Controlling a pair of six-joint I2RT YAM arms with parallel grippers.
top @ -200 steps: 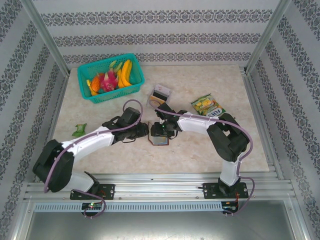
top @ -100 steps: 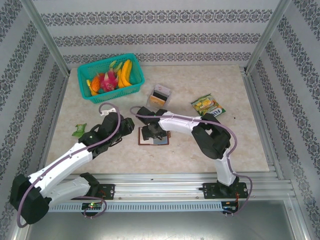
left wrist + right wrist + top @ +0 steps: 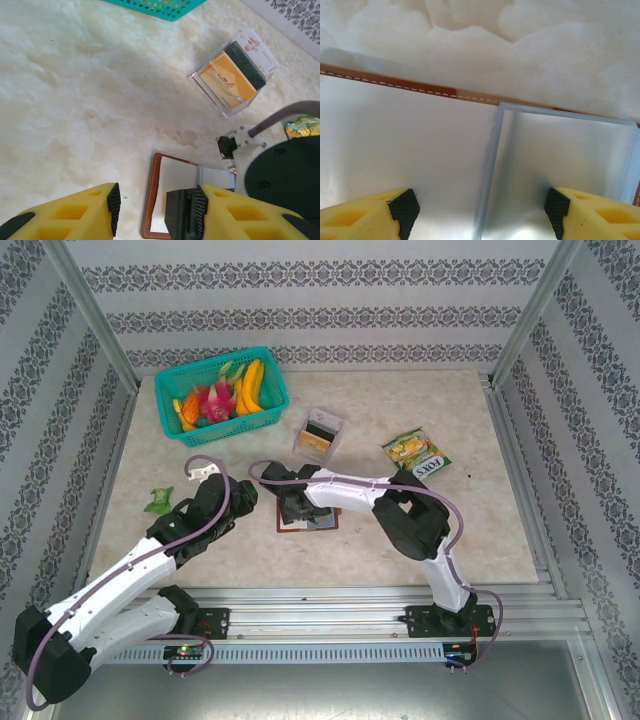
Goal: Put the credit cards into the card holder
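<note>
Nothing gripped: right gripper (image 3: 481,212) is down, fingers (image 3: 365,220) spread, on the open card holder (image 3: 395,135); left gripper (image 3: 156,207) open alongside. Next, fetch credit cards (image 3: 225,82).

The left arm (image 3: 130,570) and the right arm (image 3: 345,490) share one build: glossy white link shells between bulky black joint housings. A mauve cable (image 3: 205,462) runs in loose loops along each arm, down to a black base plate (image 3: 450,619). The left pincer (image 3: 157,210) has chunky yellow fingers (image 3: 70,217) with moulded pockets, tipped by black ribbed pads (image 3: 114,202). The right pincer (image 3: 480,212) has the same yellow fingers and black pads. In the left wrist view, the right arm's wrist shows a round black housing (image 3: 282,175) and a white bracket (image 3: 245,147) dotted with screws.
</note>
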